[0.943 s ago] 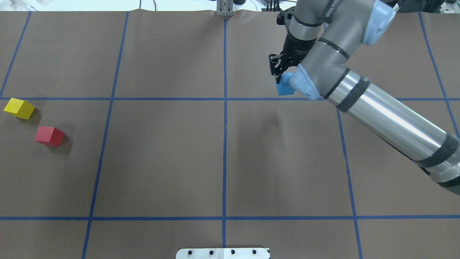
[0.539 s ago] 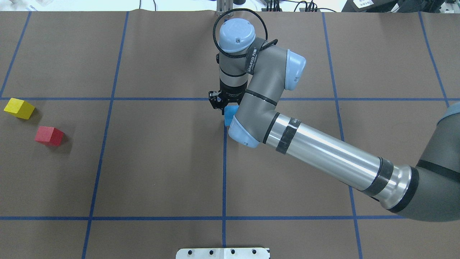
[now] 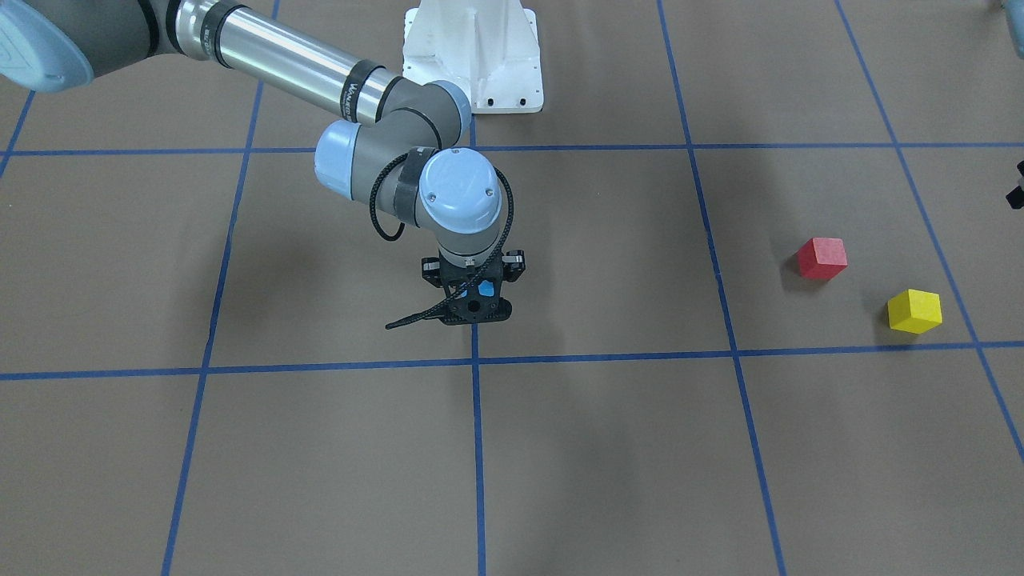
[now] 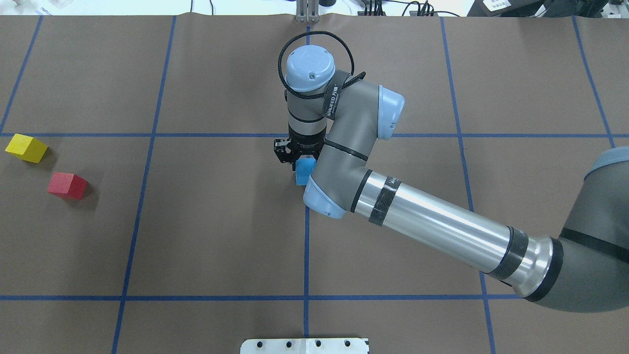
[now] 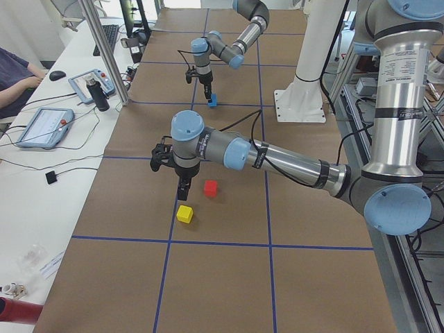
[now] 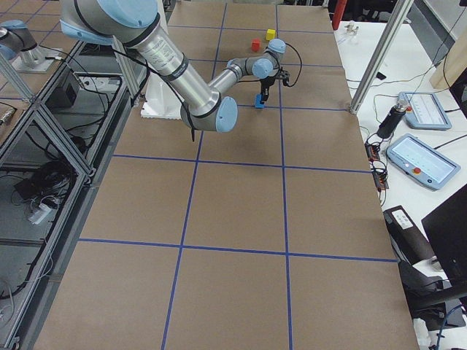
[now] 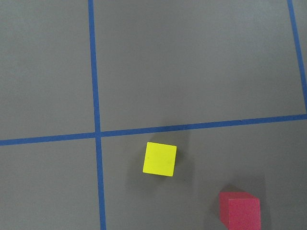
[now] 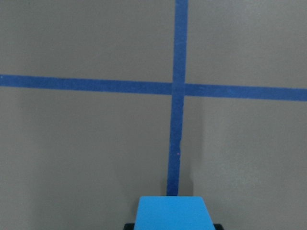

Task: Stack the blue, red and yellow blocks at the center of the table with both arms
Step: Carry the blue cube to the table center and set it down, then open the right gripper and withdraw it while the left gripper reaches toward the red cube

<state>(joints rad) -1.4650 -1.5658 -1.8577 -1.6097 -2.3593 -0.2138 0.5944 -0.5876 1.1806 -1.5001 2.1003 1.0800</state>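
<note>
The right end effector (image 3: 477, 314) grips the blue block (image 4: 305, 169) over the surface's (image 4: 221, 221) middle. I cannot tell if the left end effector (image 5: 182, 193) is apart.

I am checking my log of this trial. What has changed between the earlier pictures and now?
The right gripper, still shut on the blue block, carried it leftward and toward the robot, from the right half of the table to the centre line. The red block and the yellow block stayed in place.
</note>
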